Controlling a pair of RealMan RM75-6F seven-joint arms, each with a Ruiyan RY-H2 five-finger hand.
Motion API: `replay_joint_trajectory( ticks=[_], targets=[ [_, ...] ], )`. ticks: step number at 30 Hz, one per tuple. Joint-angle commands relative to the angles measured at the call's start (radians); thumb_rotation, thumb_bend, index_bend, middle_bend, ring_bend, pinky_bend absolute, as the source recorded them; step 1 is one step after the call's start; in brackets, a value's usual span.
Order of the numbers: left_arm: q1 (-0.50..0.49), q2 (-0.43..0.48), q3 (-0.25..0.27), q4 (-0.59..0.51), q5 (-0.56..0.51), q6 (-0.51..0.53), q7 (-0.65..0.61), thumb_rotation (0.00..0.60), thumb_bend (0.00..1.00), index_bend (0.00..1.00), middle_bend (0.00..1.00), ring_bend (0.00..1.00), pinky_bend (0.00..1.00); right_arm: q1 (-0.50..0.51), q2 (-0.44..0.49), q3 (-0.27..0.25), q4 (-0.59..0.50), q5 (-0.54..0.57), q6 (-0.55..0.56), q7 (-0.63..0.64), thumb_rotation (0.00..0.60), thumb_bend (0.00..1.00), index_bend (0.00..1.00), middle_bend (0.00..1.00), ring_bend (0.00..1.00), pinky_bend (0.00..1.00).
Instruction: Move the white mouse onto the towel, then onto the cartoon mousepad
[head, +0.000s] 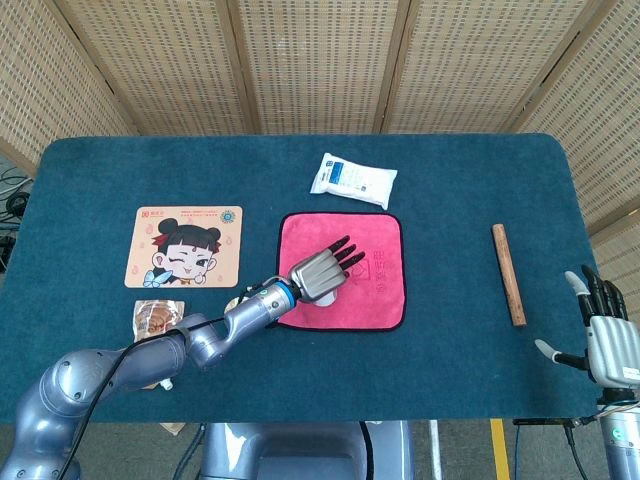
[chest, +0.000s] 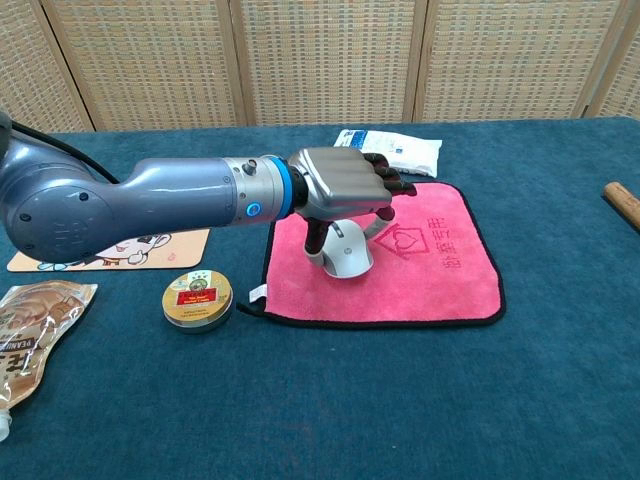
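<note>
The white mouse (chest: 345, 252) is over the left part of the pink towel (head: 375, 290) (chest: 430, 262), and whether it touches the cloth I cannot tell. My left hand (head: 320, 272) (chest: 342, 188) covers it from above and grips its sides between thumb and fingers. In the head view the hand hides most of the mouse. The cartoon mousepad (head: 185, 246) (chest: 180, 240) lies to the left, partly behind my left forearm in the chest view. My right hand (head: 605, 340) hangs open beyond the table's front right corner, holding nothing.
A white tissue pack (head: 352, 180) (chest: 390, 150) lies behind the towel. A wooden stick (head: 508, 273) (chest: 622, 203) rests at the right. A round tin (chest: 198, 298) and a snack packet (chest: 35, 325) sit front left, in front of the mousepad.
</note>
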Motion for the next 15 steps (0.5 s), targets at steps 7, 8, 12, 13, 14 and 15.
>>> replay_joint_trajectory(
  ticks=[7,8,12,13,14,15],
  targets=[
    [0.035,0.051,0.023,0.0,0.012,0.03,-0.026,0.6,0.1,0.65,0.0,0.0,0.0,-0.001,0.0,0.0,-0.001,-0.001,0.003,-0.005,0.6,0.0,0.06,0.0,0.0,0.0],
    [0.038,0.056,0.024,-0.001,0.012,0.033,-0.027,0.6,0.11,0.65,0.0,0.0,0.0,-0.001,-0.001,0.0,-0.001,-0.001,0.004,-0.006,0.6,0.0,0.06,0.0,0.0,0.0],
    [0.059,0.092,0.034,-0.006,0.017,0.051,-0.036,0.6,0.12,0.65,0.0,0.0,0.0,-0.002,-0.002,0.0,-0.003,-0.001,0.006,-0.015,0.6,0.0,0.06,0.0,0.0,0.0],
    [0.064,0.101,0.037,-0.009,0.02,0.055,-0.038,0.6,0.12,0.66,0.0,0.0,0.0,-0.002,-0.002,0.0,-0.003,-0.001,0.006,-0.017,0.6,0.0,0.06,0.0,0.0,0.0],
    [0.068,0.111,0.042,-0.01,0.025,0.06,-0.04,0.6,0.12,0.66,0.0,0.0,0.0,-0.002,-0.002,0.0,-0.004,-0.001,0.006,-0.02,0.6,0.0,0.06,0.0,0.0,0.0],
    [0.074,0.121,0.047,-0.011,0.032,0.067,-0.042,0.6,0.12,0.66,0.0,0.0,0.0,-0.002,-0.003,0.001,-0.004,0.0,0.007,-0.022,0.6,0.0,0.06,0.0,0.0,0.0]
  ],
)
